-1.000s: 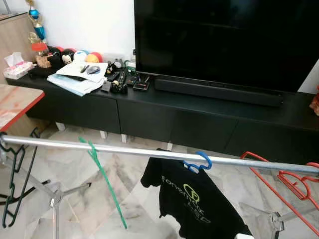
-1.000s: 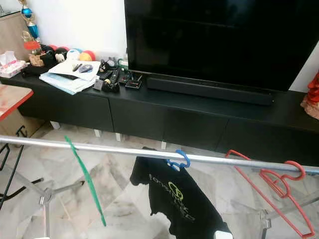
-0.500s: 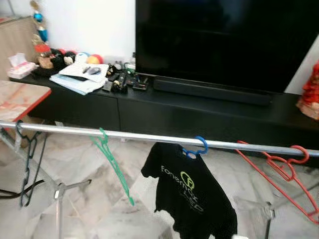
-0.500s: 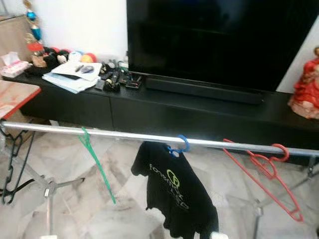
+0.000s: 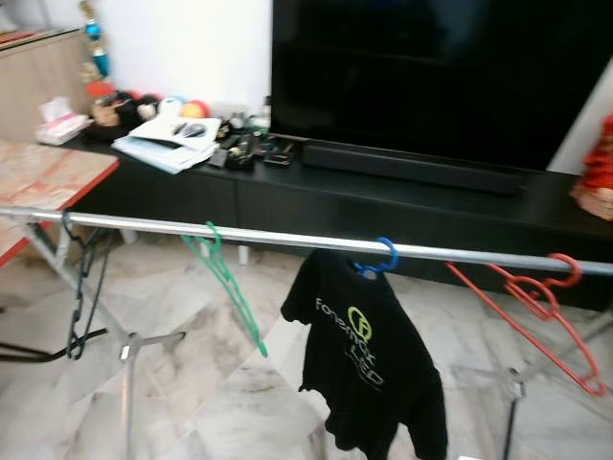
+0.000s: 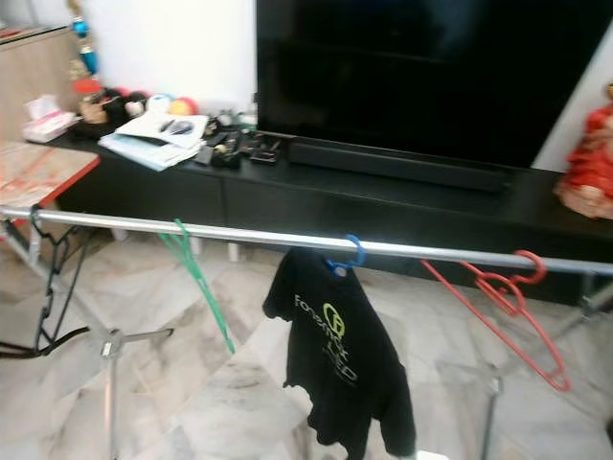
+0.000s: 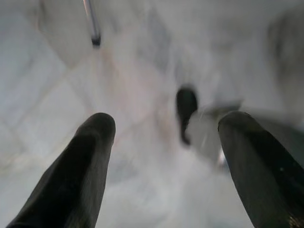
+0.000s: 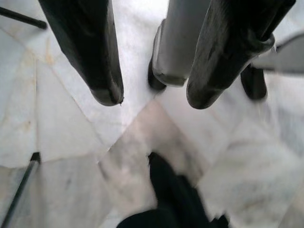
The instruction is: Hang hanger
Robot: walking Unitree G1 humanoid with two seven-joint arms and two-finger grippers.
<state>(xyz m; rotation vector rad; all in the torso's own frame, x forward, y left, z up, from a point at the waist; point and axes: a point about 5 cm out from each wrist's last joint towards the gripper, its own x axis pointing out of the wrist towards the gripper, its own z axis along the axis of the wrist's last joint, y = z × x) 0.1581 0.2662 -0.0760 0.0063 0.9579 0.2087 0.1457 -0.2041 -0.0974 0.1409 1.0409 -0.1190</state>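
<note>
Left eye view looks down on a silver clothes rail (image 5: 287, 237) that runs across the room above a pale marble floor (image 5: 192, 383). At its left end a black hanger (image 5: 81, 287) dangles beside the rail's slanted leg, close to the red-edged corner of a table (image 5: 43, 177). Further right a green hanger (image 5: 228, 287) hooks over the rail and hangs at a tilt. Near the middle, a blue hanger (image 5: 378, 261) sits on the rail and carries a black T-shirt (image 5: 369, 359) with pale lettering and a green emblem. Toward the right end a red hanger (image 5: 536, 316) hangs from the rail by its hook, its frame slanting down to the right. Behind the rail stands a long black TV cabinet (image 5: 383, 206) with a large dark television (image 5: 441, 77) and a soundbar (image 5: 412, 165) on it; papers (image 5: 172, 144) and small clutter lie on the cabinet's left part.

Left wrist view shows the left gripper (image 7: 166, 126) with its two black fingers (image 7: 80, 171) spread wide and nothing between them, pointing at the blurred marble floor. Right wrist view shows the right gripper (image 8: 154, 99) pointing down at the same floor, its fingers (image 8: 90, 52) apart and empty, with dark cloth low in that picture.
</note>
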